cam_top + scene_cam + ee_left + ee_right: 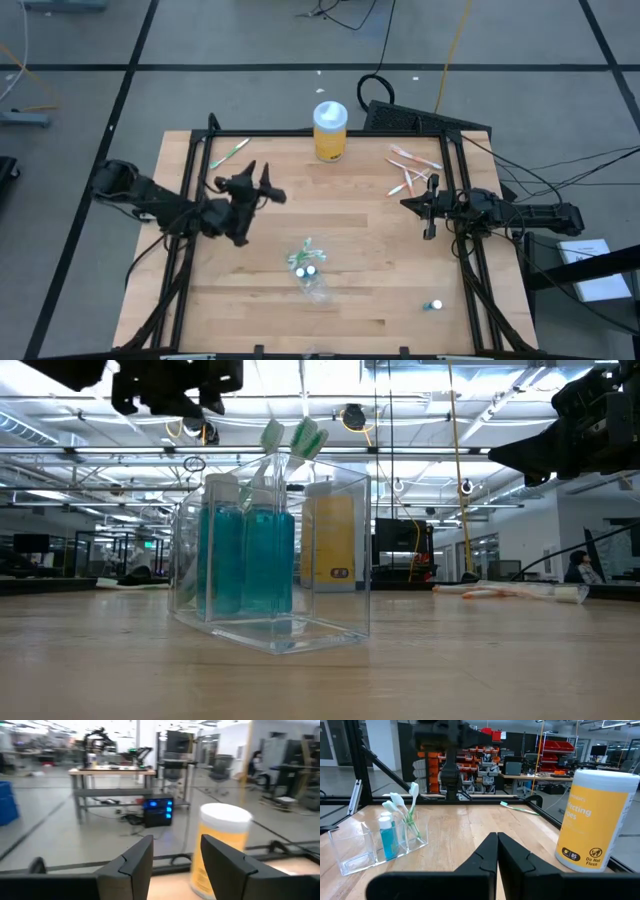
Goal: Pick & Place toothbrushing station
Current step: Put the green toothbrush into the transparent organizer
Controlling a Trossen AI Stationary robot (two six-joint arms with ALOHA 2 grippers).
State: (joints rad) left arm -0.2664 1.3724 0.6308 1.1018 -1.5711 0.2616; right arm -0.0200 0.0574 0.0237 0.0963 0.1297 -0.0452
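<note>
Evidently, the left tool [262, 183] was held raised over the left half of the desk [370, 290], its two fingers [132, 865] parted with nothing between them; in its wrist view only the yellow jar [220, 847] and the room beyond were faced. The toothbrushing station [310, 268] was found standing upright on the desk's near middle, apart from both tools, with teal tubes [245, 560] and toothbrushes [290, 440] inside. The right tool [430, 208] was kept clenched on nothing at the desk's right edge. The step in hand was judged either an approach or a retreat; which could not be told. If a pick was meant, the left tool would need to be turned toward the station, lowered and closed on its clear walls.
</note>
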